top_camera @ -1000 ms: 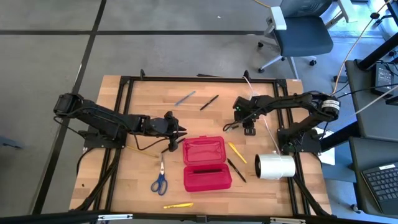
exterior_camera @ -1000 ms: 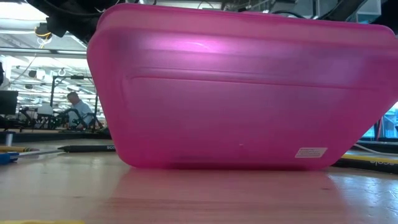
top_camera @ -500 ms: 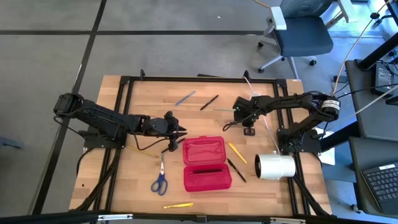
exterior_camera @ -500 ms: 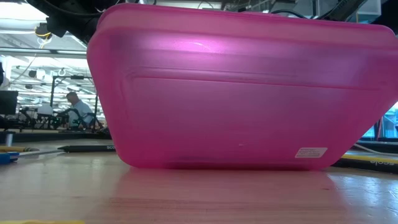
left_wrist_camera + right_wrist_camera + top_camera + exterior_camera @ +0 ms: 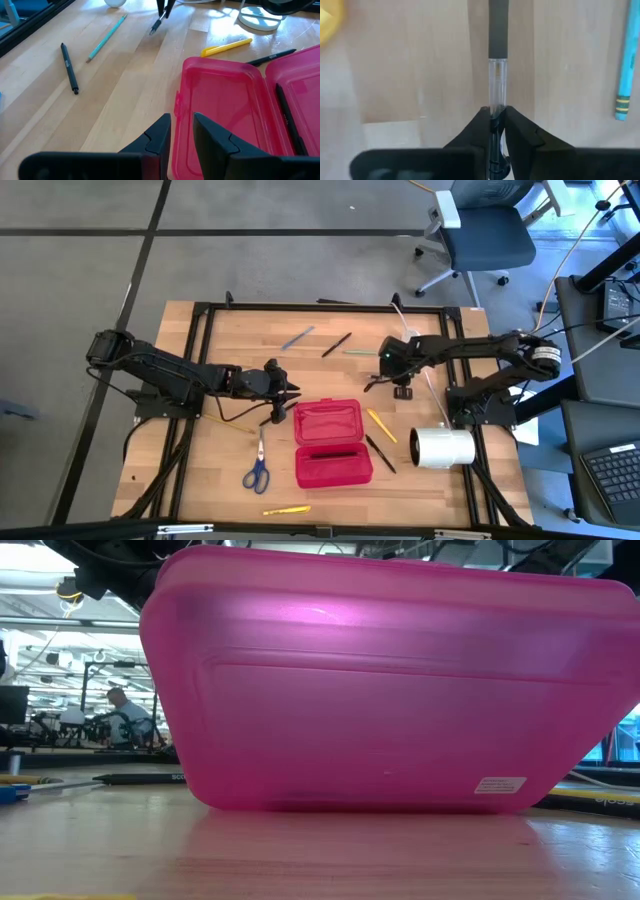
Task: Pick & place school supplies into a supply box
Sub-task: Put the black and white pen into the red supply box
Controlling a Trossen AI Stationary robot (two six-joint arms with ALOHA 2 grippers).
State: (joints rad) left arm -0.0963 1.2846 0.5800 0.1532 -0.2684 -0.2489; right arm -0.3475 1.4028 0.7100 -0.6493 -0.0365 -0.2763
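The red supply box (image 5: 333,443) lies open, lid (image 5: 217,100) toward the far side, with a black pen (image 5: 287,117) in its base. My left gripper (image 5: 290,392) (image 5: 181,120) hovers narrowly open at the lid's left edge. My right gripper (image 5: 385,377) (image 5: 494,111) is to the right of the far side of the box, shut on a clear-barrelled pen (image 5: 497,45). Lying flat on the table are blue-handled scissors (image 5: 257,470), yellow pens (image 5: 285,509) (image 5: 380,425), black pens (image 5: 380,452) (image 5: 336,344) and a blue pencil (image 5: 297,337). My right gripper pinches the pen by its clear barrel (image 5: 497,85) between the two fingers, which point down from above. The pen runs on along the fingers and hangs below them (image 5: 156,24), slightly slanted. Whether its tip touches the table cannot be told.
A big white roll (image 5: 443,447) lies near the table's right edge, beside the box. A white disc (image 5: 260,19) sits beyond the yellow pen. The box's near wall (image 5: 390,690) fills the low view. A person (image 5: 120,705) sits far off in the room.
The right arm's elbow has swung a little toward the table's right edge, while its gripper with the pen has stayed almost in place. The left arm and the box have kept still.
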